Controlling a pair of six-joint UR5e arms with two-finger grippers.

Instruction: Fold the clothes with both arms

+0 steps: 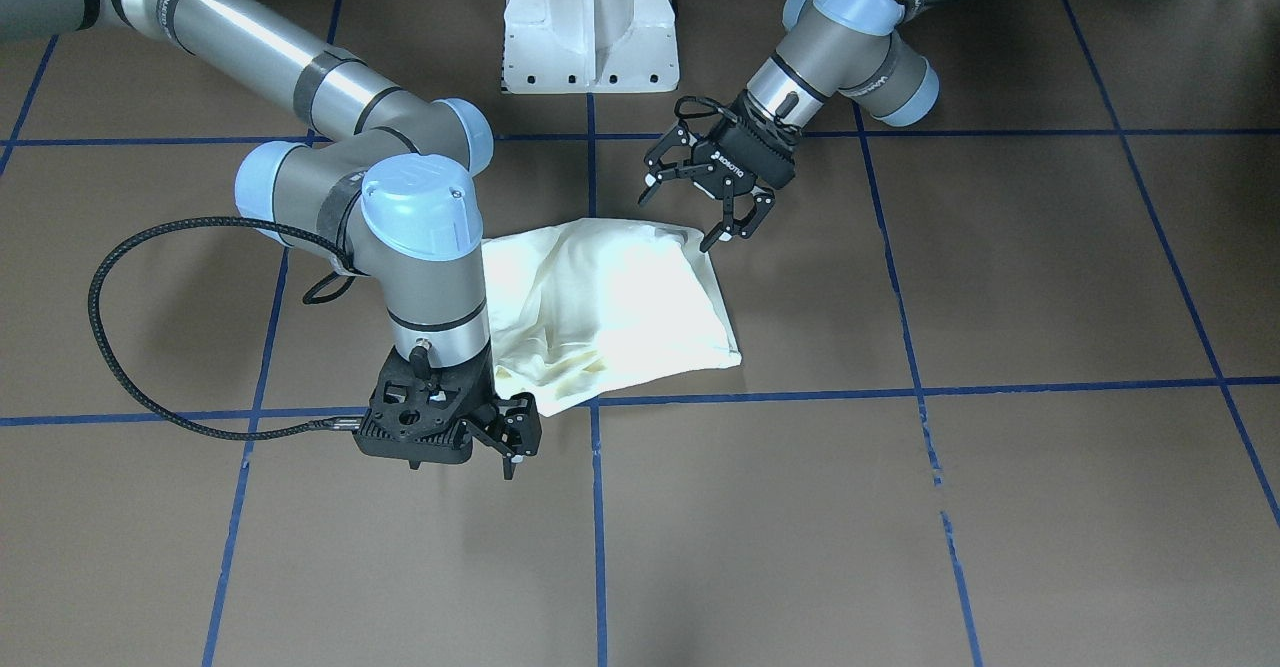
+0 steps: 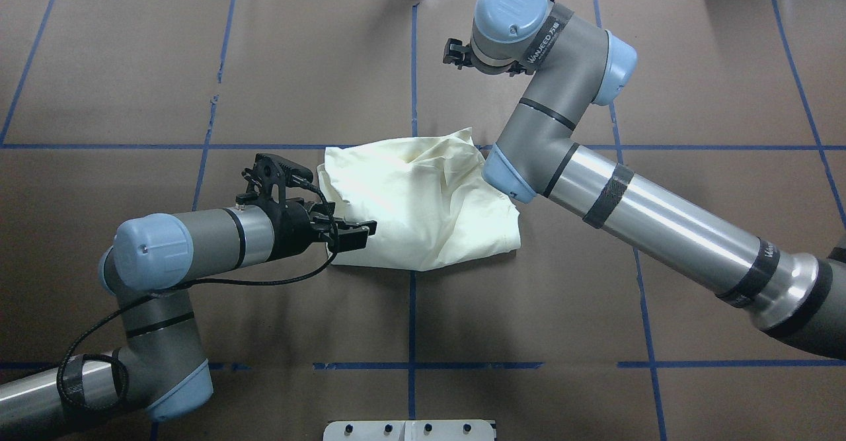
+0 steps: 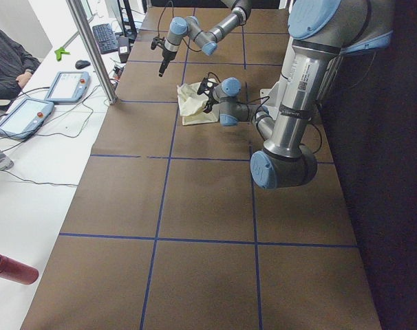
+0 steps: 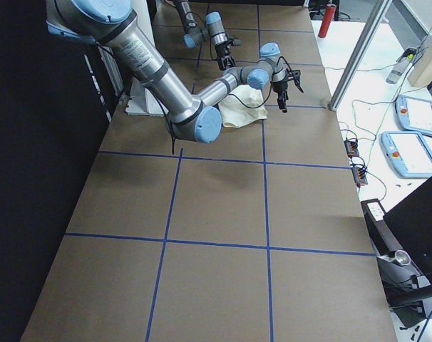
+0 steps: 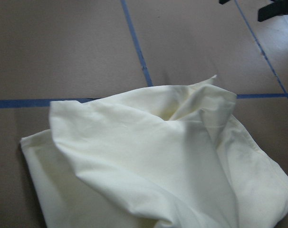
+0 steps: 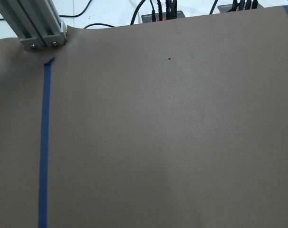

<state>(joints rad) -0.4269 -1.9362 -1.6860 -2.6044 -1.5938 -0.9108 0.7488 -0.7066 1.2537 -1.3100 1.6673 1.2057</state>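
The clothes are one cream shirt (image 2: 423, 209), lying as a rumpled folded bundle at the table's middle with its plain side up and no print showing. In the front view my left gripper (image 1: 695, 209) hovers open over the shirt (image 1: 620, 307), at the corner nearest the base, holding nothing. From overhead the left gripper (image 2: 362, 233) is at the bundle's left edge. My right gripper (image 1: 512, 442) points down just past the shirt's far corner, off the cloth, and looks open and empty. The lower part of the left wrist view is filled with the shirt (image 5: 148, 161). The right wrist view shows mostly bare table.
The white pedestal base (image 1: 590, 27) stands at the robot's side of the table. Blue tape lines (image 2: 412, 322) divide the brown surface into squares. Beside the table stand an aluminium post (image 3: 91, 48), control tablets (image 3: 64, 86) and a seated person (image 3: 5, 62).
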